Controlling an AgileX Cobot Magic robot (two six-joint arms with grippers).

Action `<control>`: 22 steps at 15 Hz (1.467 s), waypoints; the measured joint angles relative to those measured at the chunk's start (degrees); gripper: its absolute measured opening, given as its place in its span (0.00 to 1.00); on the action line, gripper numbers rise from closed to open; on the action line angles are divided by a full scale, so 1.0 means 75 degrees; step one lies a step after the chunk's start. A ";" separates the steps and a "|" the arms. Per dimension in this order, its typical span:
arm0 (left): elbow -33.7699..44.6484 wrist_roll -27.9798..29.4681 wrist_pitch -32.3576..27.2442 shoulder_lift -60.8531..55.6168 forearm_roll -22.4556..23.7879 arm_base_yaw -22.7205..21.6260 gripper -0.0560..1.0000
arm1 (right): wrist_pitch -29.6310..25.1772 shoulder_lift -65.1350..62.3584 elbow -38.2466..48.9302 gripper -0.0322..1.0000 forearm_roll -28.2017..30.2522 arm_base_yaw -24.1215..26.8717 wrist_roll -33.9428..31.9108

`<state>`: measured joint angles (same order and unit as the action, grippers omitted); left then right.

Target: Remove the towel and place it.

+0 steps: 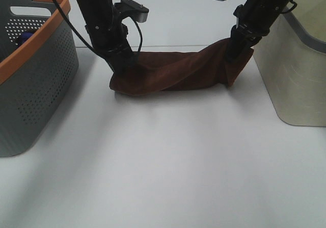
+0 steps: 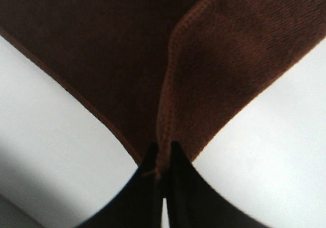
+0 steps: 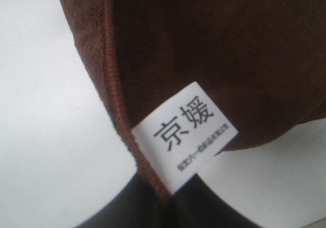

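The left gripper (image 1: 124, 64) is pinched shut on the towel (image 1: 173, 72), and its wrist view shows the two dark fingertips (image 2: 179, 159) closed tight on a hemmed edge, with the brown cloth fanning away from the tips over the white table (image 1: 163, 161). The right gripper (image 1: 236, 52) is also shut on the towel, clamping the opposite end. Just ahead of its fingers a white sewn-in label (image 3: 186, 133) with printed characters lies against the cloth. The towel hangs slung between the two hands. It is bunched at each grip and sags in the middle, and the end under the left hand sits lower than the end under the right. The lowest fold lies at or just above the tabletop, and I cannot tell whether it touches. A grey basket with an orange rim (image 1: 46, 80) stands out beyond the left hand, and a cream basket (image 1: 295, 75) stands out beyond the right. The towel is inside neither, so it seems the removing is done and the step in hand is carrying or laying the towel down. The task does not name the spot. As a judgement, the next move calls for both hands to travel together at a steady spacing so the cloth neither stretches taut nor collapses, then to lower it evenly onto the chosen place. The fingers should let go only once the towel's weight rests on a surface. Uneven lowering could leave it crumpled or dragged to one side.
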<state>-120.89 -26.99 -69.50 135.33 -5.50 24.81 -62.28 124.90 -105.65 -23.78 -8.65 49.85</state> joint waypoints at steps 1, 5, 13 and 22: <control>0.0359 -0.0023 -0.0008 -0.0160 -0.0008 0.0000 0.05 | 0.0000 0.0000 0.0199 0.05 0.0000 0.0000 -0.0145; 0.1497 -0.0061 -0.0015 -0.0649 -0.0015 0.0000 0.05 | 0.0000 0.0000 0.1176 0.05 0.0481 -0.0298 -0.0573; 0.2483 -0.0718 -0.0038 -0.0795 -0.0206 0.0023 0.05 | 0.0008 0.0000 0.2689 0.08 0.0932 -0.0894 -0.1161; 0.2483 -0.1283 -0.0038 -0.0795 -0.0206 0.0023 0.42 | 0.0008 -0.0061 0.3147 0.81 0.0634 -0.0894 -0.3216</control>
<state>-102.27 -36.61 -69.79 129.37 -7.05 24.98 -62.22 124.45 -82.05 -19.02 -15.36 25.73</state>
